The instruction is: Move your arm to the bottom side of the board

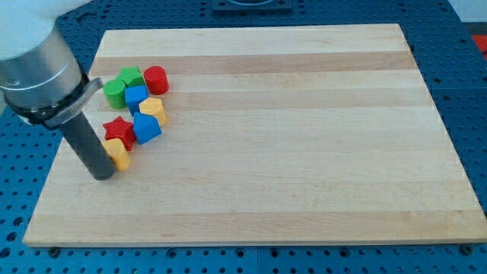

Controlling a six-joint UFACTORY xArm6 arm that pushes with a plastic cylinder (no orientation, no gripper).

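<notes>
My tip (102, 176) rests on the wooden board (289, 152) near its left edge, in the lower half. It touches or nearly touches the left side of a yellow block (119, 154). Above that block lie a red star (119, 131) and a blue block (147, 129). Higher up sit a yellow hexagonal block (154, 109), a blue block (137, 97), a green round block (114, 92), a green star (131, 77) and a red cylinder (156, 79). All the blocks form one cluster at the view's upper left.
The arm's grey body (38, 68) looms over the board's left edge and hides part of it. A blue perforated table (472, 99) surrounds the board.
</notes>
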